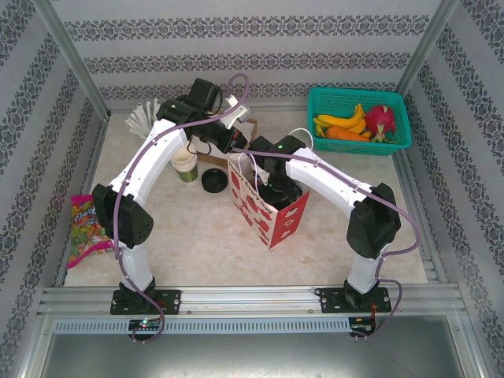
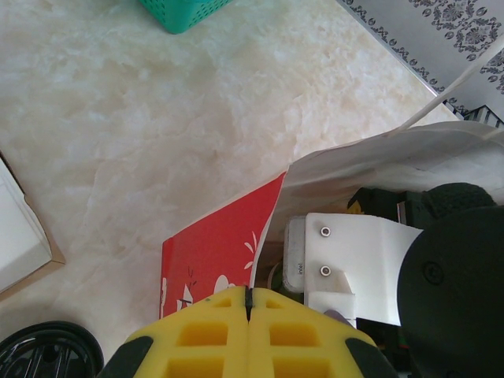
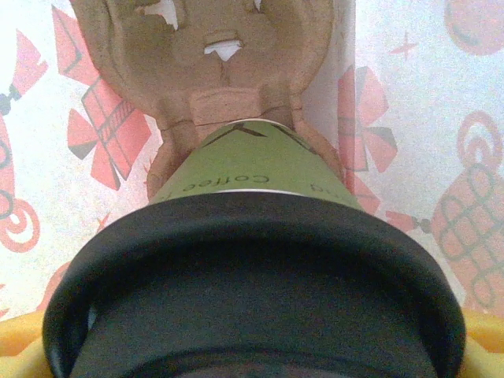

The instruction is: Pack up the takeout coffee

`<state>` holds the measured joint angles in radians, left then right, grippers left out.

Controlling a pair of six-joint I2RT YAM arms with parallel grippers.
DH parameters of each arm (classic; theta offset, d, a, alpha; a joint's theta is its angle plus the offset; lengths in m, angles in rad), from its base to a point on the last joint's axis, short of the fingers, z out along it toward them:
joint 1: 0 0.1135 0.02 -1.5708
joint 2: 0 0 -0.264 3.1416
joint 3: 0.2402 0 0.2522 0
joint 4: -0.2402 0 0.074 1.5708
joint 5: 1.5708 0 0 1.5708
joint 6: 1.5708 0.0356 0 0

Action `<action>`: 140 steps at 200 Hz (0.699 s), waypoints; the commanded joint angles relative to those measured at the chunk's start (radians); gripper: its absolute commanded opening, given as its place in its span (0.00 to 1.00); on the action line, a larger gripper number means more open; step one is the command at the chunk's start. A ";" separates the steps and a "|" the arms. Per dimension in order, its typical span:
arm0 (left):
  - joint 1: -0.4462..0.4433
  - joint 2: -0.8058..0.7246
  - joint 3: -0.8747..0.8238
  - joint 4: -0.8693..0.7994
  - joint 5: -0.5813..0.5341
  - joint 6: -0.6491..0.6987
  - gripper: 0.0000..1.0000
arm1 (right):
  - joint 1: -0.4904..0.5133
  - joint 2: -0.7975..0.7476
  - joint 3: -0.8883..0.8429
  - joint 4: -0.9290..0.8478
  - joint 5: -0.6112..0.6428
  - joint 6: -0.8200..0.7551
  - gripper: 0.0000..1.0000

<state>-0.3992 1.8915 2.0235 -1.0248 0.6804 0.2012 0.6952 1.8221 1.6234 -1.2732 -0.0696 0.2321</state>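
Several things on pale marbled tabletop [image 1: 197,232], L to R: crinkly candy packet [image 1: 85,228] lying flat at edge; stack of paper cups [image 1: 185,164], cream over green, no lids; round black plastic lid [image 1: 213,181] loose just beside stack; L gripper [image 2: 248,298], blocky yellow fingers pressed together, paper bag's rim btwn; red-and-white paper bag [image 1: 268,211] upright, mouth open; R gripper [image 1: 279,191] down inside it, yellow pads [image 3: 14,335] clamped either side of takeout coffee [image 3: 252,185]; green cup w/ smooth black lid, base in moulded pulp carrier [image 3: 213,71]; teal mesh basket [image 1: 362,146] w/ fruit far right.
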 commanded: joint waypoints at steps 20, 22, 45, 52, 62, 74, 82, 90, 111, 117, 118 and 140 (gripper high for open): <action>-0.001 -0.038 -0.014 0.012 0.010 -0.019 0.00 | -0.014 0.032 -0.044 0.044 0.004 0.006 0.60; -0.002 -0.039 -0.015 0.012 0.012 -0.019 0.00 | -0.015 0.032 -0.043 0.043 0.004 0.006 0.60; -0.001 -0.039 -0.021 0.017 0.020 -0.022 0.00 | -0.015 0.031 -0.036 0.044 0.010 0.003 0.60; -0.001 -0.038 -0.020 0.018 0.018 -0.024 0.00 | -0.015 0.031 -0.037 0.047 0.010 0.001 0.60; -0.001 -0.037 -0.019 0.019 0.019 -0.026 0.00 | -0.016 0.031 -0.040 0.054 0.009 -0.001 0.60; -0.002 -0.039 -0.019 0.023 0.021 -0.029 0.00 | -0.016 0.034 -0.043 0.057 0.004 -0.004 0.60; -0.002 -0.042 -0.019 0.025 0.020 -0.033 0.00 | -0.015 0.034 -0.046 0.058 0.001 -0.005 0.60; -0.001 -0.043 -0.019 0.028 0.020 -0.036 0.00 | -0.015 0.034 -0.049 0.061 -0.001 -0.007 0.60; -0.001 -0.046 -0.020 0.029 0.018 -0.041 0.00 | -0.016 0.032 -0.054 0.066 -0.002 -0.008 0.60; -0.001 -0.048 -0.022 0.029 0.018 -0.042 0.00 | -0.015 0.032 -0.054 0.066 -0.002 -0.010 0.60; -0.001 -0.048 -0.022 0.029 0.017 -0.042 0.00 | -0.014 0.032 -0.054 0.067 -0.001 -0.010 0.60; -0.001 -0.051 -0.029 0.032 0.014 -0.046 0.00 | -0.016 0.032 -0.054 0.070 0.002 -0.011 0.60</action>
<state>-0.3992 1.8843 2.0083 -1.0088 0.6807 0.1715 0.6952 1.8145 1.6115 -1.2598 -0.0723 0.2314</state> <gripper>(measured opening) 0.051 0.828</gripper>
